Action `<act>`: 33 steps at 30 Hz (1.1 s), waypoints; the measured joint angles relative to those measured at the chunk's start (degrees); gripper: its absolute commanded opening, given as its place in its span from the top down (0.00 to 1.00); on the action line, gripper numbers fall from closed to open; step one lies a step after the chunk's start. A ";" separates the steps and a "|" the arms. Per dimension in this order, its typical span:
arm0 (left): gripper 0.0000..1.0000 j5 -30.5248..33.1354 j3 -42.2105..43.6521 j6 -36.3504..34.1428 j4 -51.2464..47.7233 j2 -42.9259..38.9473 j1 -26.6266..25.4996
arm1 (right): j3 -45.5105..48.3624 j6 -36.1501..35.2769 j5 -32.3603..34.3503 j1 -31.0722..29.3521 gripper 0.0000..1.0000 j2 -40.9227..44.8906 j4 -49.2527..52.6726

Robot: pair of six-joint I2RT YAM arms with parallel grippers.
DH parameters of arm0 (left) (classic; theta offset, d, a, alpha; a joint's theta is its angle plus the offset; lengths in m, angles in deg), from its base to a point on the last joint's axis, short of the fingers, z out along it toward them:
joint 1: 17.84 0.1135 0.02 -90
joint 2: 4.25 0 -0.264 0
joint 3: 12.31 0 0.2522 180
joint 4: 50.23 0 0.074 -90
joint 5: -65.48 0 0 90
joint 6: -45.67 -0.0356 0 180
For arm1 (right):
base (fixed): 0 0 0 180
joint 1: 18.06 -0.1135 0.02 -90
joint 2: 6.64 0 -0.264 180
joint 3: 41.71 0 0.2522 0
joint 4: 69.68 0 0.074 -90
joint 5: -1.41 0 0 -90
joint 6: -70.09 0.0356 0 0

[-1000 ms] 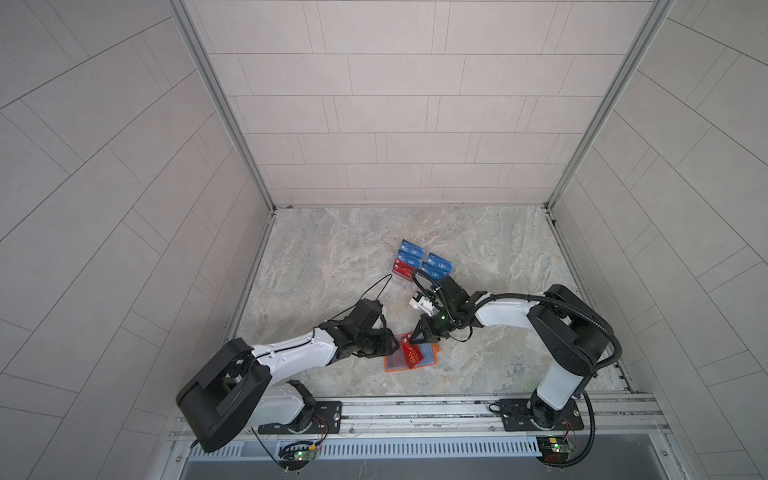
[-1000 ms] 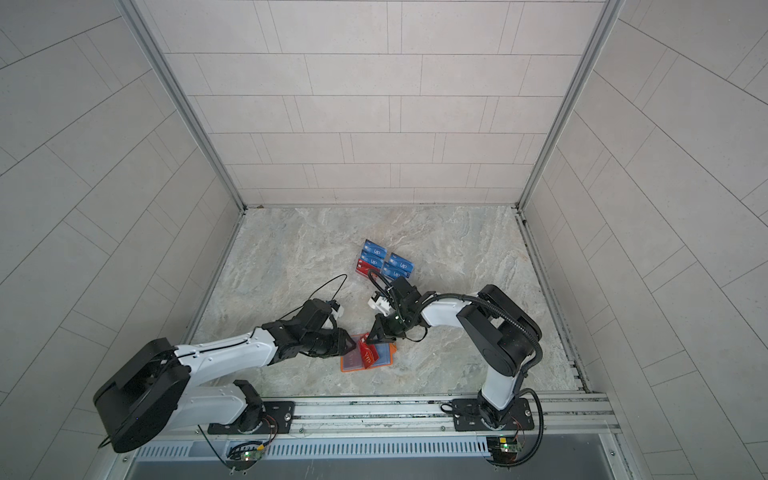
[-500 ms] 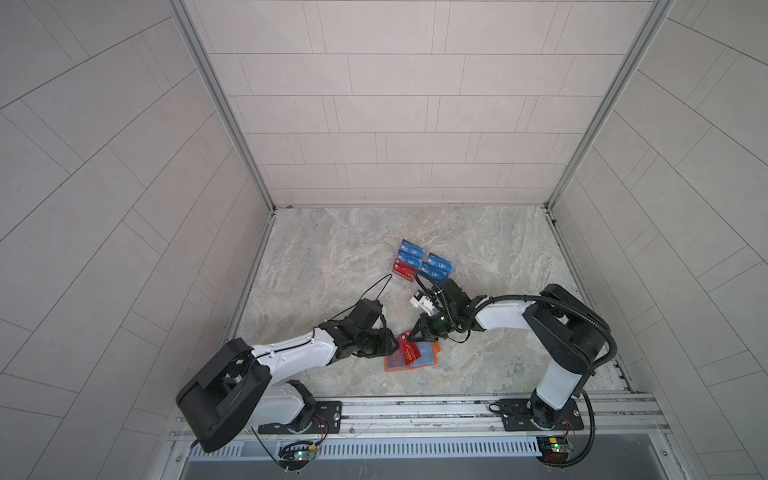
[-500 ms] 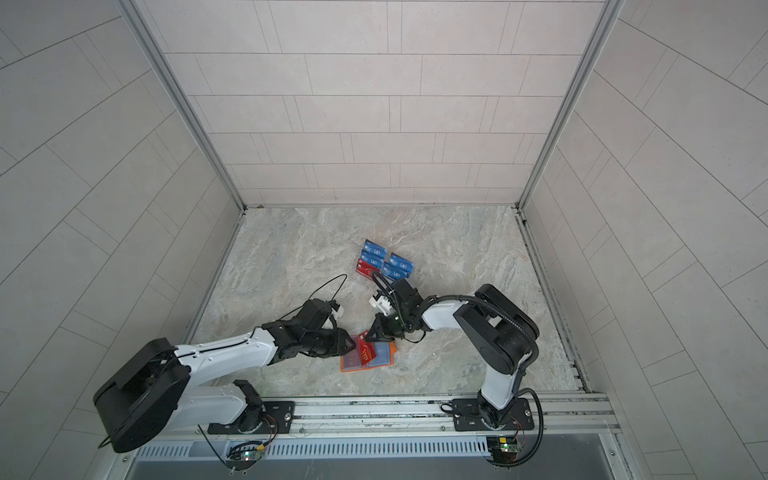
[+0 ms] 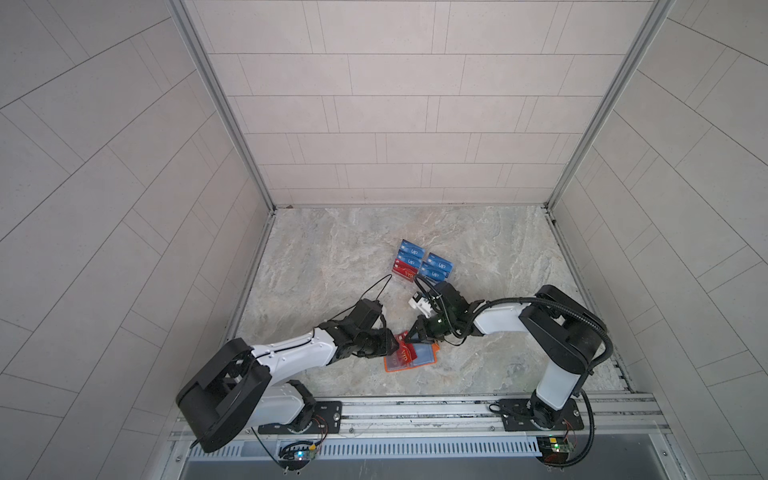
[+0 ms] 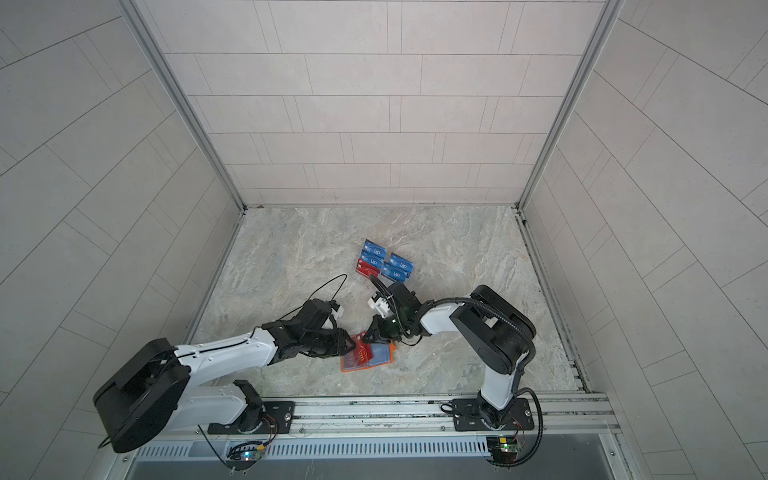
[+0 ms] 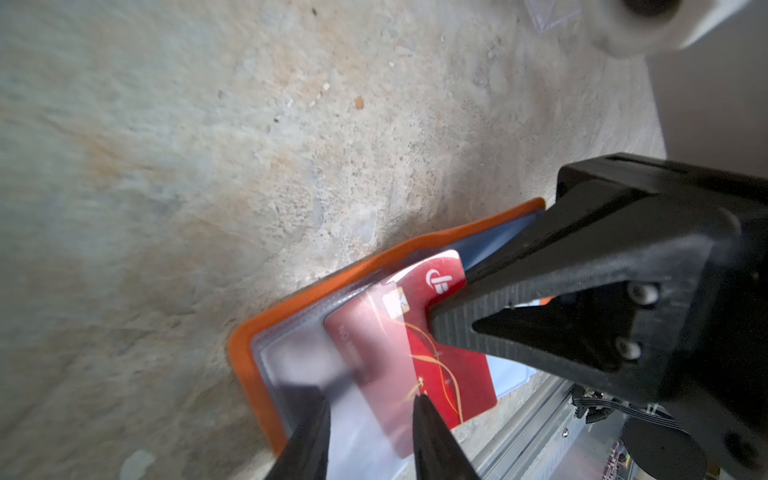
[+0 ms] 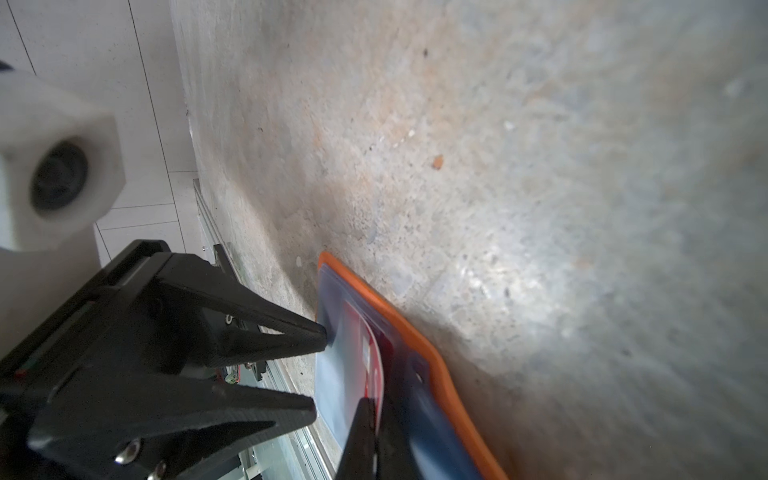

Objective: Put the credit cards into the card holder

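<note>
Left claw (image 5: 394, 341): I have it low at the holder's left end, jaws partly apart. In the left wrist view its two tips straddle a clear sleeve (image 7: 365, 419), so I read it as spreading or pinning the sleeve mouth; whether it truly grips the plastic I cannot tell.

Holder (image 5: 390, 367): the orange holder lies open and flat on the bench (image 5: 332, 257), near the front rail, between my two arms. A blue card shows through the sleeve on its right half.

Red card (image 7: 449, 353): tilted, with one end already under the clear sleeve and the other end sticking out toward the right claw. It is partly in, not seated.

Right claw (image 5: 414, 331): jaws together, clamped on the red card's free end, coming in from the right and far side of the holder.

Spare cards (image 5: 420, 264): four blue and one red stand in a clear stand, further back on the bench, well apart from the holder.

Step in hand: as I judge it, sliding this red card into its sleeve, with most of the task left.

Next move: I would push the card along the sleeve's line while the left claw keeps the mouth open, then let go once it is seated. If the card's edge catches the plastic, it may buckle the sleeve or drag the holder.
</note>
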 measured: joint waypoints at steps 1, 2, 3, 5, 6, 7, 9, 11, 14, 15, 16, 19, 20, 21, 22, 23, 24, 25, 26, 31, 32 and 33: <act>0.62 -0.02 0.00 0.13 -0.11 -0.04 0.00 | 0.11 0.48 0.92 -0.46 1.00 0.48 0.00; 0.61 -0.02 0.00 0.24 -0.26 -0.15 0.00 | 0.17 0.90 1.88 -0.96 1.00 1.01 0.09; 0.61 -0.02 0.00 0.39 -0.52 -0.35 0.00 | 0.17 1.14 2.86 -1.46 0.96 1.40 0.26; 0.58 -0.04 -0.09 0.85 -1.27 -0.74 0.00 | 0.15 1.66 5.16 -2.78 0.82 2.32 0.72; 0.57 -0.04 -0.20 1.07 -1.75 -0.96 0.00 | 0.07 1.81 6.45 -3.39 0.77 2.67 1.33; 0.56 0.02 -0.48 1.33 -2.54 -1.22 0.00 | 0.07 1.81 7.69 -4.00 0.72 2.95 2.16; 0.54 0.61 -1.16 1.53 -4.37 -1.73 0.00 | 0.02 2.03 9.27 -4.98 0.67 3.39 3.80; 0.53 1.62 -1.68 1.92 -5.95 -2.54 0.00 | -0.02 1.92 10.88 -5.75 0.62 4.92 5.64; 0.53 3.17 -1.88 2.78 -7.65 -3.58 0.13 | -0.02 1.60 12.79 -6.36 0.62 6.78 8.85; 0.53 3.48 -1.88 2.89 -8.04 -3.74 0.17 | -0.02 1.55 13.11 -6.43 0.62 7.10 9.68; 0.53 3.69 -1.86 3.02 -8.39 -3.78 0.17 | -0.02 1.42 13.42 -6.47 0.62 7.43 10.56; 0.55 4.11 -1.86 3.02 -8.92 -3.80 0.22 | -0.15 1.03 14.12 -6.71 0.62 8.07 12.72; 0.56 4.11 -1.88 3.02 -9.03 -3.78 0.22 | -0.39 0.98 14.36 -6.86 0.61 8.11 13.40; 0.58 4.11 -1.86 3.02 -9.05 -3.78 0.22 | -0.68 0.92 14.58 -7.06 0.62 8.11 13.97; 0.59 4.09 -1.86 3.02 -9.01 -3.78 0.22 | -1.14 0.90 14.84 -7.39 0.62 8.11 14.80; 0.60 4.04 -1.86 3.04 -8.90 -3.78 0.22 | -1.57 0.83 15.15 -7.78 0.61 8.11 15.74; 0.61 3.98 -1.86 3.13 -8.76 -3.78 0.22 | -2.03 0.81 15.45 -8.15 0.61 8.09 16.68; 0.62 3.85 -1.84 3.17 -8.50 -3.78 0.22 | -2.51 0.81 15.76 -8.61 0.61 8.09 17.62; 0.63 3.69 -1.84 3.21 -8.11 -3.76 0.20 | -2.97 0.85 16.04 -9.09 0.61 8.09 18.47; 0.67 2.80 -1.73 3.19 -5.79 -3.54 -0.42 | -3.50 3.69 17.31 -10.51 0.61 8.09 19.50; 0.67 2.69 -1.60 3.21 -5.38 -3.45 -0.48 | -3.43 4.55 17.53 -10.60 0.61 8.09 19.34; 0.67 2.54 -1.33 3.23 -4.94 -3.43 -0.55 | -3.41 5.46 17.79 -10.60 0.61 8.09 19.28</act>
